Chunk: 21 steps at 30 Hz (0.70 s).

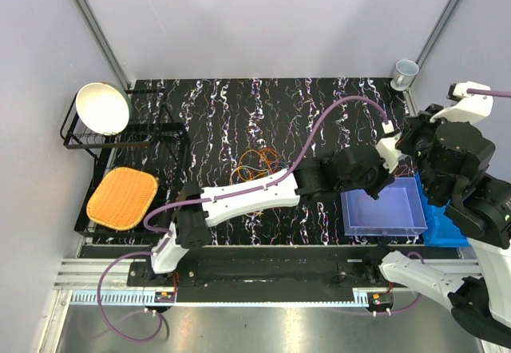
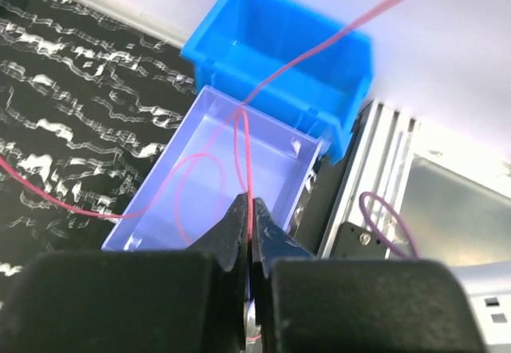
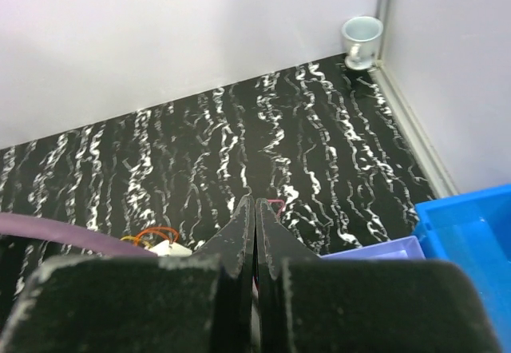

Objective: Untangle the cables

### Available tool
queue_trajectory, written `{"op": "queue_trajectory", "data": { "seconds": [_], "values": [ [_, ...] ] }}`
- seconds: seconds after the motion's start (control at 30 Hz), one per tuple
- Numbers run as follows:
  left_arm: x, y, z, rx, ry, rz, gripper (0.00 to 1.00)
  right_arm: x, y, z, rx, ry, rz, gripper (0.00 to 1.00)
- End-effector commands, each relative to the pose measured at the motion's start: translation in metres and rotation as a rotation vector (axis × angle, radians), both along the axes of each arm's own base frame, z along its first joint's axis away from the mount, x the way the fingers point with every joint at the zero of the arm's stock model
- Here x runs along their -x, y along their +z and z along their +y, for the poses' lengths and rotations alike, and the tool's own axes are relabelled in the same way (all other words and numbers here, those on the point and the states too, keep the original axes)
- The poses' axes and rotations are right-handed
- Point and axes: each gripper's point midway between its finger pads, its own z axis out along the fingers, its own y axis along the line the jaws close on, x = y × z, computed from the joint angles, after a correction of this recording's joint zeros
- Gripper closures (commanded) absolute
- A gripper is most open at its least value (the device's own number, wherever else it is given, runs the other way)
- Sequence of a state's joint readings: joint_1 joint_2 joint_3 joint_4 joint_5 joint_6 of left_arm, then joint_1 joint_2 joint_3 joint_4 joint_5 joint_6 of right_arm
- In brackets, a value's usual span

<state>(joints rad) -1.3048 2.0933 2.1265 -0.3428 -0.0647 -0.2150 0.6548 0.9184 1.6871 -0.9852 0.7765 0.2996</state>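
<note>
While the left gripper (image 2: 249, 209) is pinching a red wire (image 2: 239, 141) over the lavender tray (image 2: 152, 209), the right gripper (image 3: 255, 208), jaws pressed together, is nipping a pink-red strand too. Risk: the wire is running taut toward one o'clock, and overpulling could snap it or drag the bunch. The cables (image 1: 259, 161) are lying at nine o'clock from the left gripper in the top view, well apart.

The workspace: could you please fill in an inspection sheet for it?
Surface: black marbled table.
Job's things: orange cable bunch mid-table; red cable stretched over lavender tray.
Clutter: blue bin, dish rack holding white bowl, orange mat, mug.
Grippers: left gripper and right gripper, fingers shut on red cable.
Cables: mauve hoses along arms.
Surroundings: grey walls.
</note>
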Motion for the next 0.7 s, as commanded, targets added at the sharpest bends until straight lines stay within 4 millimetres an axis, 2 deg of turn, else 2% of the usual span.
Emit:
{"op": "queue_trajectory", "data": {
  "seconds": [0.0,0.37,0.57,0.6,0.63,0.67],
  "values": [
    [0.003,0.027,-0.025,0.157,-0.061,-0.060,1.00,0.002,-0.006,-0.015,0.016,-0.088,-0.002,1.00],
    [-0.015,-0.015,-0.057,0.199,-0.041,-0.084,1.00,-0.009,-0.049,-0.006,0.048,-0.104,0.087,1.00],
    [-0.023,-0.032,-0.061,0.180,-0.023,-0.073,1.00,-0.013,-0.065,-0.003,0.065,-0.113,0.119,1.00],
    [-0.023,-0.034,-0.061,0.176,-0.023,-0.072,0.97,-0.014,-0.066,-0.004,0.066,-0.120,0.120,1.00],
    [-0.023,-0.039,-0.060,0.165,-0.022,-0.070,0.86,-0.014,-0.067,-0.004,0.065,-0.124,0.122,1.00],
    [-0.023,-0.037,-0.058,0.166,-0.020,-0.068,0.79,-0.014,-0.070,-0.005,0.070,-0.128,0.126,1.00]
  ]
}}
